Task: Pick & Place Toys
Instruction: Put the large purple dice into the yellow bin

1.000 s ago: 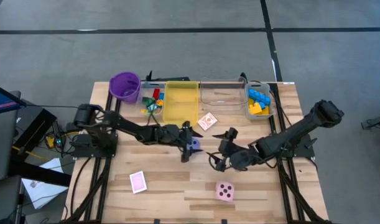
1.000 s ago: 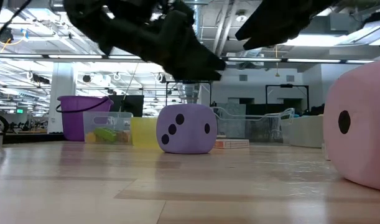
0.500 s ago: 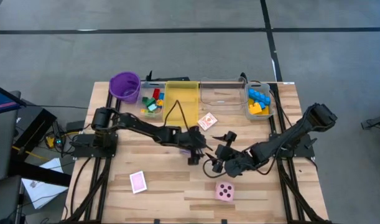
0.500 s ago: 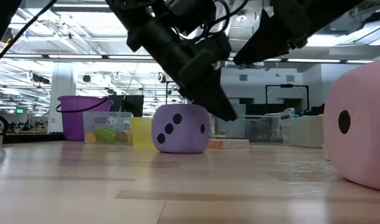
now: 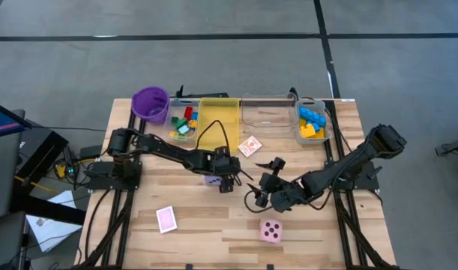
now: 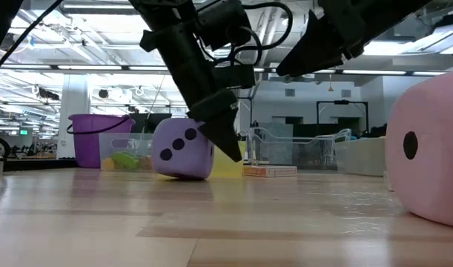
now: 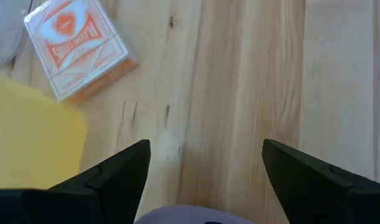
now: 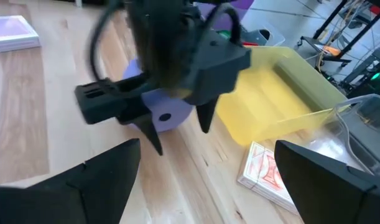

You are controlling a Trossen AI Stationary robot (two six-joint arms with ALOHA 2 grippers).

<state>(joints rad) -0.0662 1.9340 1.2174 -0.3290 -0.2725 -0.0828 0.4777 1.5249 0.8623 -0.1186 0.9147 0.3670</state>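
Observation:
A purple foam die point(image 6: 183, 148) sits tipped on the table's middle, mostly hidden under my left gripper point(image 5: 228, 180) in the high view. That gripper is open, slants down over the die and straddles it; the die's top point(image 7: 177, 215) shows between the fingers. My right gripper point(image 5: 261, 193) hangs open just right of it, above the table, touching nothing. A pink die point(image 5: 270, 231) rests flat near the front edge. A pink-backed card point(image 5: 166, 219) lies at the front left. Bricks point(image 5: 312, 123) lie in a small bin. My left gripper comes at the purple die slanting down from the table's left, with its open fingers on either side of the die. One finger point(image 6: 223, 136) lies against the die's upper right side point(image 6: 207, 142). The die leans toward the table's right, resting on its lower edge point(image 6: 183, 175).
Along the far edge stand a purple cup point(image 5: 151, 103), a clear bin of mixed bricks point(image 5: 184, 124), a yellow bin point(image 5: 218, 122) and a clear bin point(image 5: 267, 112). A boxed card deck point(image 5: 249, 145) lies in front of the yellow bin. Bare wood lies at the front.
My left gripper has tipped steeply downward and sunk over the purple die, staying open. The die has slid toward the table's left edge and tipped from flat onto its lower edge. My right gripper has sunk a little.

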